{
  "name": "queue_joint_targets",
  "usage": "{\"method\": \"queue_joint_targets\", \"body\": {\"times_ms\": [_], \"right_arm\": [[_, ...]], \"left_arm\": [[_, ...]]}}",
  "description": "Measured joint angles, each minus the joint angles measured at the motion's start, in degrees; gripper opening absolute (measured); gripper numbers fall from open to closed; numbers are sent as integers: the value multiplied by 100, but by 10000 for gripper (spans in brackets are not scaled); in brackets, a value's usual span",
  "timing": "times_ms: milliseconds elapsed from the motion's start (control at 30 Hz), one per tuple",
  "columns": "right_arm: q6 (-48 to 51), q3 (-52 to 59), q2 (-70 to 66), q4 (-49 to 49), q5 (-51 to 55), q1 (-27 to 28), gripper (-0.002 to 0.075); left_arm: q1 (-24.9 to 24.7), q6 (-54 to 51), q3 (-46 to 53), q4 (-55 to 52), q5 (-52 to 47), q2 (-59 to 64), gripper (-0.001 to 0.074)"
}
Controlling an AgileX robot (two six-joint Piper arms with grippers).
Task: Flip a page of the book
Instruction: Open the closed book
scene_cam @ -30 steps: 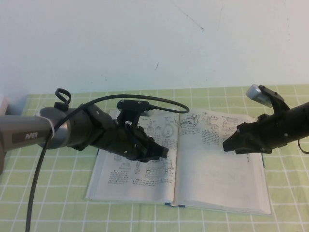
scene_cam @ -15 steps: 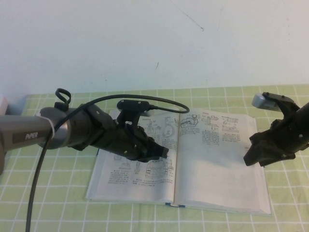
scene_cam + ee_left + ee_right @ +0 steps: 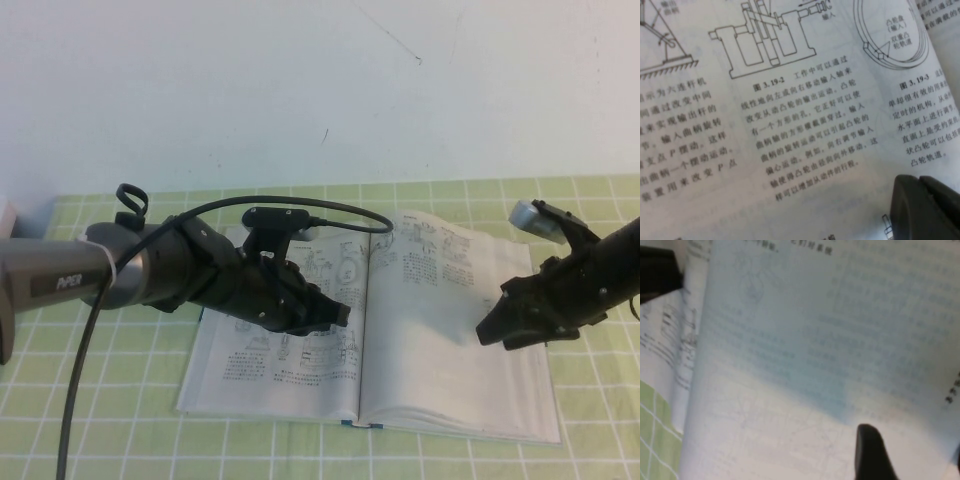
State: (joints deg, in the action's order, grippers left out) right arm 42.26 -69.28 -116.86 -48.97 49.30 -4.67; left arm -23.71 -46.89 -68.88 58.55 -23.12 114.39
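Over the book (image 3: pixel 300 385), left gripper (image 3: pixel 340 315) fingers unreadable — right gripper (image 3: pixel 492 330) fingers spread by the page (image 3: pixel 440 330).

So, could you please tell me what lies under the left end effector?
The left end effector hangs over the book, above its left-hand leaf of drawings and text. The arm covers much of that leaf. The right end effector is over the page.

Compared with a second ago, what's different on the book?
The right gripper swung out toward the book's outer edge, then came back in over the right page, jaws open, and that page now bows up at its top corner. The left gripper stayed put over the left page.
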Motion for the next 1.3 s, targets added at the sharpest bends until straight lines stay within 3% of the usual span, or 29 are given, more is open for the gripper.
{"method": "queue_joint_targets", "body": {"times_ms": [333,800,933,1167,1300], "right_arm": [[842,0,-63,-1198,-33,-22,355],[1246,0,-63,-1647,343,-24,354],[531,-304,-63,-954,503,30,354],[-1104,-809,-63,1444,822,29,354],[-1310,-822,-107,1719,863,-49,354]], "left_arm": [[0,4,0,33,0,0,-3],[0,4,0,65,0,0,-3],[0,4,0,65,0,0,-3],[0,-21,0,65,-9,0,-3],[0,-21,0,65,-9,0,-3]]}}
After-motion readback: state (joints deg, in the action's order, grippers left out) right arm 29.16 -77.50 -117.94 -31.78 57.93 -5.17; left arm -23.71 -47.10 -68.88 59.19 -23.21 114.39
